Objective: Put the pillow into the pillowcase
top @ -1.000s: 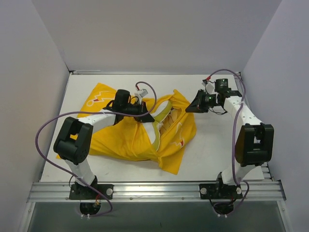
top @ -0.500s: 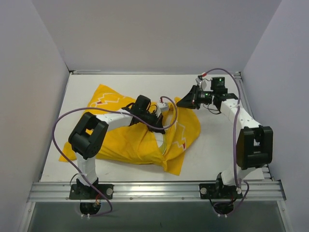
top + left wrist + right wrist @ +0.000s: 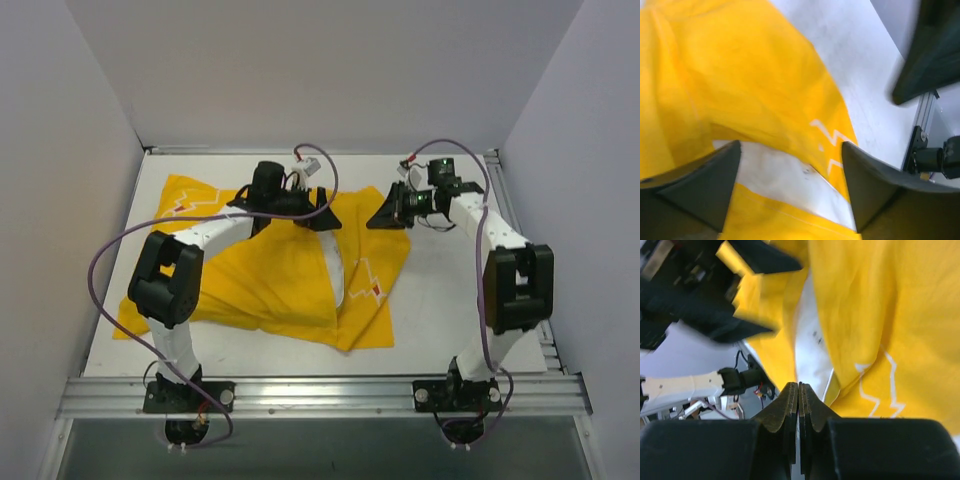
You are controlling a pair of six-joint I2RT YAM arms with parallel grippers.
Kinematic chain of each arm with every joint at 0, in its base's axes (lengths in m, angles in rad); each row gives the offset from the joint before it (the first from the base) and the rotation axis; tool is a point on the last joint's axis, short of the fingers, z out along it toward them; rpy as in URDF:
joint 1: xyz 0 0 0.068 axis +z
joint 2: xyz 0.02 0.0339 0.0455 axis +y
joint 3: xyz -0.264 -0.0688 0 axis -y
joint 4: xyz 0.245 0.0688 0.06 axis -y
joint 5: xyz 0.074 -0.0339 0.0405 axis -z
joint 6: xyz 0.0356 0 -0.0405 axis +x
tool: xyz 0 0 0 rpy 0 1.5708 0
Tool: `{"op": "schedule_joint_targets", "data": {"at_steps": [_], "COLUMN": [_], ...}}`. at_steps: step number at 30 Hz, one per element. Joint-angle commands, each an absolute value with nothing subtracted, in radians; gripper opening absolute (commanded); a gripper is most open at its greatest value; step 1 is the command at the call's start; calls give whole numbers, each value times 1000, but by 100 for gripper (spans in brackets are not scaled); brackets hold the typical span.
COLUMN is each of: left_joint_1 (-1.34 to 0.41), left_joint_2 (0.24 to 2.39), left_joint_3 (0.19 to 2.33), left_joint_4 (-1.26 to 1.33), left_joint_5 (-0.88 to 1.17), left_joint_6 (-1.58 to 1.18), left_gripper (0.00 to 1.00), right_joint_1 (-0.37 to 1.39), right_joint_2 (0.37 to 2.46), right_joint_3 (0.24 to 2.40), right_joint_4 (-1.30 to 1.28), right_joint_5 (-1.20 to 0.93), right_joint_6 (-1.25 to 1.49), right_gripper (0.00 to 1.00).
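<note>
Most of the way there, judging by the fabric: seeing pillow (image 3: 338, 282) lying inside pillowcase (image 3: 265, 285) on bench (image 3: 445, 300), only a white strip peeking out. Noting left fingers (image 3: 705, 182) spread wide, empty; right fingers (image 3: 784, 412) pressed together, pinching nothing visible. Leaving that strip to tuck in

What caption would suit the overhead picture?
Left gripper and right gripper by a yellow pillowcase, white pillow peeking out.

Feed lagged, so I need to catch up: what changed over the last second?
The left gripper swung from the middle of the pillowcase toward the far edge, open and holding nothing. The pillowcase went from bunched to flatter. The right gripper edged left to its corner, shut. The pillow stays partly showing.
</note>
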State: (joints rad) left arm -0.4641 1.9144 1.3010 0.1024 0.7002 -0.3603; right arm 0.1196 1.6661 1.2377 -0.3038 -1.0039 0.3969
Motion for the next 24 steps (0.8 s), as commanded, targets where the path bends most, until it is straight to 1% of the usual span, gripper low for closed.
{"op": "schedule_joint_targets", "data": {"at_steps": [1, 2, 3, 6, 7, 8, 9, 11, 12, 14, 15, 16, 17, 18, 21, 24], "left_joint_1": [-492, -495, -499, -528, -546, -590, -619, -713, -742, -823, -848, -877, -902, -946, -988, -999], "left_joint_2": [1769, 1712, 1686, 1608, 1591, 1562, 1548, 1525, 1525, 1549, 1560, 1572, 1597, 1611, 1672, 1756], "left_joint_3": [1367, 1361, 1359, 1365, 1358, 1347, 1320, 1295, 1284, 1282, 1285, 1290, 1295, 1296, 1298, 1299], "left_joint_4": [-93, -142, -270, -470, -567, -602, -639, -649, -646, -647, -649, -649, -650, -652, -658, -663], "left_joint_5": [702, 709, 697, 626, 585, 509, 461, 350, 322, 276, 221, 191, 169, 125, 77, 8], "left_joint_6": [-241, -162, -111, 121, 173, 263, 297, 369, 385, 423, 434, 446, 474, 483, 494, 466], "left_gripper": [97, 98, 97, 98, 97, 97, 97, 97, 97, 97, 97, 97, 97, 97, 97, 98], "right_joint_1": [117, 117, 121, 123, 123, 126, 127, 138, 143, 158, 164, 173, 178, 181, 193, 198], "right_joint_2": [1787, 1808, 1825, 1852, 1827, 1809, 1784, 1711, 1689, 1645, 1632, 1612, 1606, 1608, 1641, 1742], "right_joint_3": [1386, 1438, 1465, 1491, 1474, 1407, 1369, 1283, 1210, 1152, 1125, 1085, 1066, 1054, 1029, 1032], "right_joint_4": [-347, -344, -341, -345, -354, -360, -362, -367, -368, -368, -370, -367, -368, -368, -377, -385], "right_joint_5": [-977, -982, -991, -1012, -999, -983, -962, -922, -913, -901, -894, -887, -874, -871, -871, -853], "right_joint_6": [360, 374, 399, 428, 433, 436, 440, 437, 436, 430, 423, 416, 399, 391, 362, 354], "right_gripper": [0, 0, 0, 0, 3, 12, 14, 20, 21, 23, 30, 34, 35, 36, 35, 34]}}
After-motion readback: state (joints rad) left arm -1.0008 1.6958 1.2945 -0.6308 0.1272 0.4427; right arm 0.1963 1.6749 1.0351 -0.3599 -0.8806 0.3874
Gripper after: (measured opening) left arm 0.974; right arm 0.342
